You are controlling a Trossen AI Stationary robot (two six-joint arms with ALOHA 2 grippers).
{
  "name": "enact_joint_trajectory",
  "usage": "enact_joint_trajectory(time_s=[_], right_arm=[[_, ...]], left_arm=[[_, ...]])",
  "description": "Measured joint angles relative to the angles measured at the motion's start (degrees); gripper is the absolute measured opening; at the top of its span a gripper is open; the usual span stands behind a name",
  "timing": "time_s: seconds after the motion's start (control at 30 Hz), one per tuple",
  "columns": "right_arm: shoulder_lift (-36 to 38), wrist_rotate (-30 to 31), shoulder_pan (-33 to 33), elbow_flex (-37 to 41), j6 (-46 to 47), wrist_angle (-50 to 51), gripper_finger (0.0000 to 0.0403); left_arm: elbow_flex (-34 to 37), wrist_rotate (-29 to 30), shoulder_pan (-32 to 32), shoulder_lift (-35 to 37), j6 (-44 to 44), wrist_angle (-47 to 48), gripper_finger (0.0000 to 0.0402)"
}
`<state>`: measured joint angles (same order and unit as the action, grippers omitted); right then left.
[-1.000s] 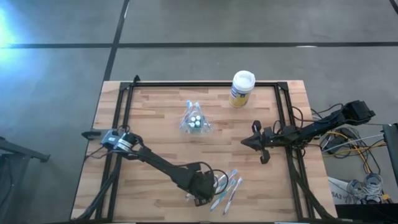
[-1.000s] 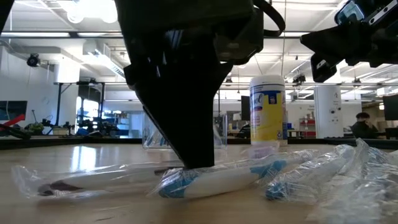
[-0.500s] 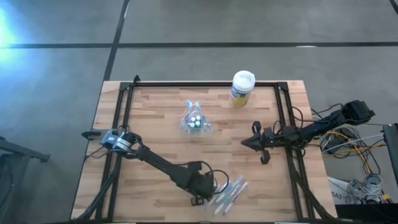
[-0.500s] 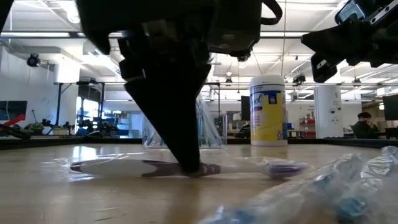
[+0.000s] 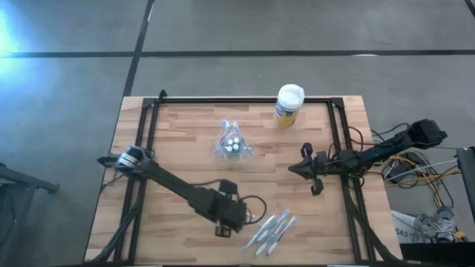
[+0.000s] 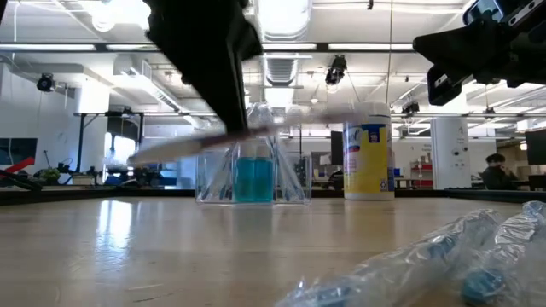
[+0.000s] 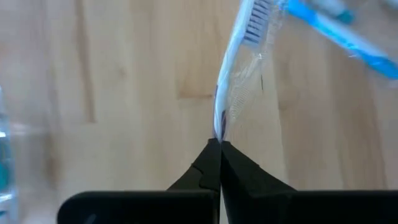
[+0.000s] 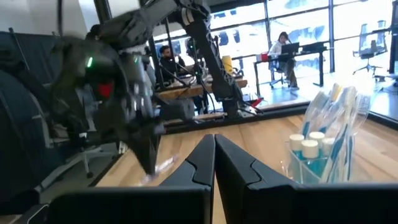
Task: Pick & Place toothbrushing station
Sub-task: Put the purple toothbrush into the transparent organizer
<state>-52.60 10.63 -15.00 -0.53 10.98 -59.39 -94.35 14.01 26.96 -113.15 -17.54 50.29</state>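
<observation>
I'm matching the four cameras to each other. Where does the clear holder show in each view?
High: holder at table centre, far from both grippers.
Low: holder mid-picture, behind the lifted toothbrush.
Left wrist: only a clear, teal-tinted blur at the picture's edge, perhaps the holder; cannot tell.
Right wrist: holder at the right, brushes standing in it.
Shared landmark: canister, beside the holder in the low view.

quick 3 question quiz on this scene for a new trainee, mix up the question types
1. True or false: the left gripper is shut on a wrapped toothbrush.
2. What stands nearest the table's far edge? A) canister B) clear holder C) loose toothbrushes
3. Fill in: the right gripper hangs over the table's right side, holding ____.

Key: 1 true; 2 A; 3 nothing
</observation>
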Motion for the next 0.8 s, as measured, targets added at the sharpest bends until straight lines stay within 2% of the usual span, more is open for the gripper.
enact_joint_trajectory(time_s=[0.17,0.37,0.53,0.8], right_arm=[[0.00,-0.02,0.00,0.00,-0.65,-0.28,0.0008],[0.00,0.00,0.00,0.00,-0.91,-0.38,0.0008],[0.00,0.00,0.02,0.00,-3.49,-0.75,0.0008],[0.02,-0.02,0.02,0.00,-6.66,-2.70,0.0008]], left_arm=[[9.81,1.14,0.02,12.92,4.20,-8.34,0.0002],[29.17,1.39,0.00,33.14,5.42,-25.45,0.0001],[44.60,4.35,0.00,49.10,7.18,-38.49,0.0001],[63.85,8.80,-0.16,68.50,15.23,-56.47,0.0001]])
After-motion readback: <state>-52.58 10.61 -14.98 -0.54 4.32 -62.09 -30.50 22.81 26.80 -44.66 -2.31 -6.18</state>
